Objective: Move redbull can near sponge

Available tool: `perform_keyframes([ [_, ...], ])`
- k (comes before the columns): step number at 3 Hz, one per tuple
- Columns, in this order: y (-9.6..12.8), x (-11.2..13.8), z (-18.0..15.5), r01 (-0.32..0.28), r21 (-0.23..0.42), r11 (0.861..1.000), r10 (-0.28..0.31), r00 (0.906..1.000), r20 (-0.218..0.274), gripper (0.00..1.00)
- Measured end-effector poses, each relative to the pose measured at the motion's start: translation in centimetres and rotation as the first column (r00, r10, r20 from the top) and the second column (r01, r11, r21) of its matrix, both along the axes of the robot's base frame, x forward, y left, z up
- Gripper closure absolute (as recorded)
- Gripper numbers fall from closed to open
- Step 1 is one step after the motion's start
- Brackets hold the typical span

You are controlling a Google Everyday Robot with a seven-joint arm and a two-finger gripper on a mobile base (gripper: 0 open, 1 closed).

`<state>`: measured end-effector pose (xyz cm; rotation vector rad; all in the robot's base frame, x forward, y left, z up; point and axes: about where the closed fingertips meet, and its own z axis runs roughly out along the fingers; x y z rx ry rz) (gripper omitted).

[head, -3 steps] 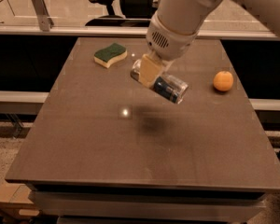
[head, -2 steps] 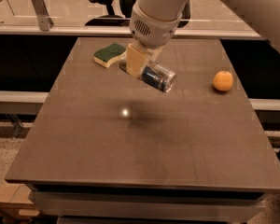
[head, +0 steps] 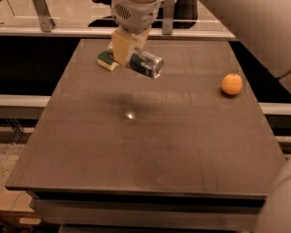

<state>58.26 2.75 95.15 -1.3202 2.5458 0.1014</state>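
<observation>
Gripper (head: 127, 56) first: it hangs over the far left part of the table (head: 165, 159), at the end of a big white arm that comes down from the top. Its two tan fingers (head: 122, 47) are closed tight on the redbull can (head: 146, 64), one on each side. The can lies on its side in the grip, tilted, with its round end pointing to the right and a bit down. It is up in the air and does not touch the table (a dark shadow (head: 123, 100) sits on the wood below it).

The sponge (head: 105, 60) lies flat on the table below the gripper, on its left. Only part of it shows, green on top and yellow below, because the fingers hide the rest. The can is still well above the sponge, and they do not touch.

An orange (head: 231, 84) sits alone by the right edge of the table, well apart from the can. A small bright spot of light (head: 130, 115) shines on the wood near the middle.
</observation>
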Motion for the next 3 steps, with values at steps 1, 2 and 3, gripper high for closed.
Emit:
perform_keyframes([
  [1,0.6,2.9,-0.3,-0.047,-0.004,0.999,0.047,0.9986,-0.022,1.00],
  [2,0.6,7.1,-1.1,-0.103,0.020,0.995,0.103,0.9942,-0.029,1.00],
  [3,0.7,11.1,-1.8,-0.136,0.077,0.988,0.137,0.9905,-0.012,1.00],
])
